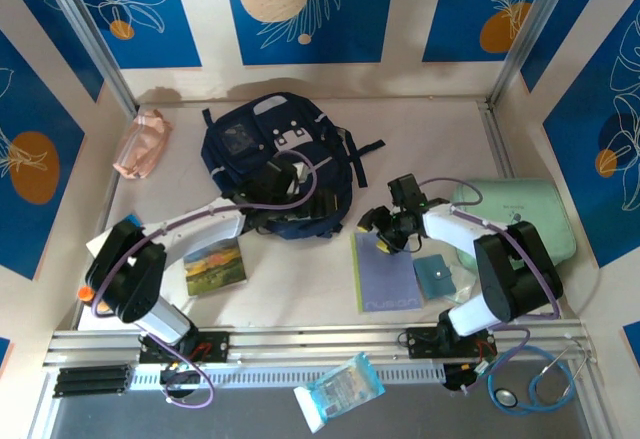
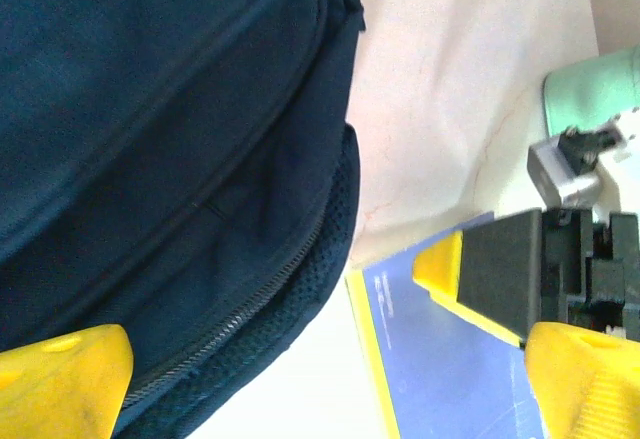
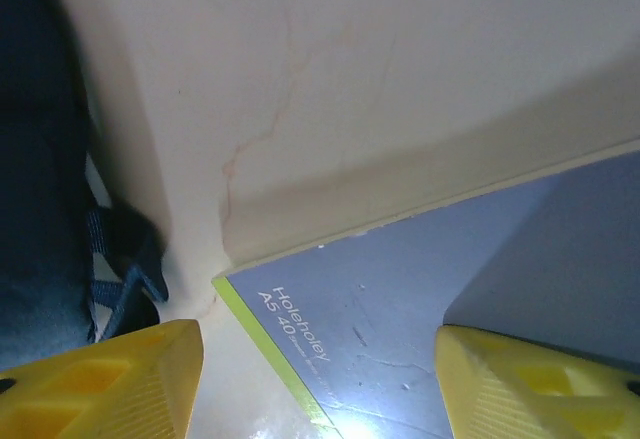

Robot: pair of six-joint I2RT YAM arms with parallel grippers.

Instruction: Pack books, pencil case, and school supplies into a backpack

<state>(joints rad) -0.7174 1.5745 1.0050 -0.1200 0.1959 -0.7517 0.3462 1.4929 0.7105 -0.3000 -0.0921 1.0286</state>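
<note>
Backpack (image 1: 275,154): contents hidden; L jaws spread at its edge, R jaws spread over notebook (image 3: 400,299).

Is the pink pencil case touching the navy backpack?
Apart. The top view shows a strip of bare table between the pencil case and the backpack.

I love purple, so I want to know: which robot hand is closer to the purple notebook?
The right gripper. It hangs over the far left corner of the lavender notebook. The left gripper is farther off, at the near edge of the backpack, beside the notebook.
</note>
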